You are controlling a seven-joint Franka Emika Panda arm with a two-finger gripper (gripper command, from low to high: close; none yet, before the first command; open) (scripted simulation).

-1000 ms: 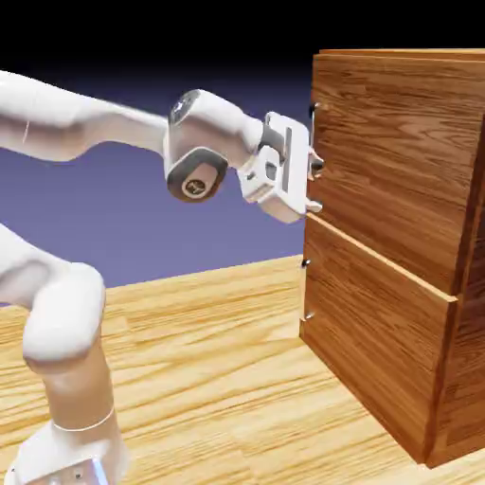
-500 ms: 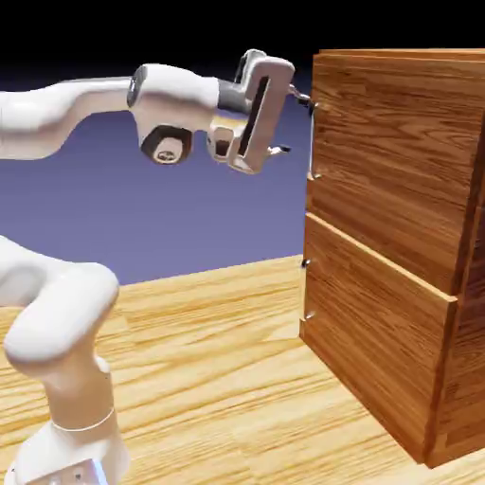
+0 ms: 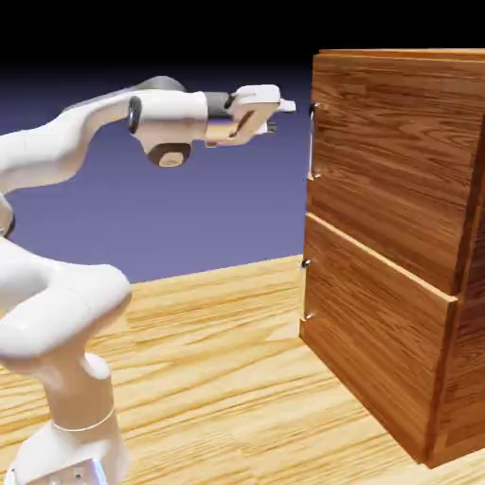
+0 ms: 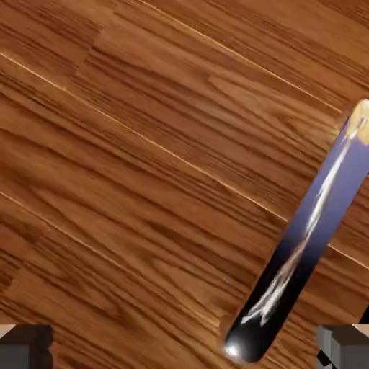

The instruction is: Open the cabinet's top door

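The cabinet [image 3: 466, 313] is a tall reddish-brown wood-grain box at the exterior view's right. Its top door [image 3: 398, 156] looks flush with the cabinet front, with a thin vertical silver handle [image 3: 312, 142] at its left edge. My gripper [image 3: 282, 116] hovers a short way left of the handle's top end, pointing at the door, open and holding nothing. In the hand view the door's wood [image 4: 144, 166] fills the picture. The shiny handle [image 4: 310, 230] runs slantwise at the right. My gripper [image 4: 184, 349] has both grey fingertips [image 4: 25, 346] at the bottom edge, wide apart, with the handle's lower end between them.
Below the top door is a lower panel [image 3: 379, 332] with small metal studs [image 3: 306, 262] on its left edge. The cabinet stands on a light wooden table [image 3: 218, 379]. My white arm [image 3: 57, 313] rises from the lower left.
The hand has risen from the handle's middle to its top end, drawn back a little to the left, and rolled over flat. The jaws stay open.
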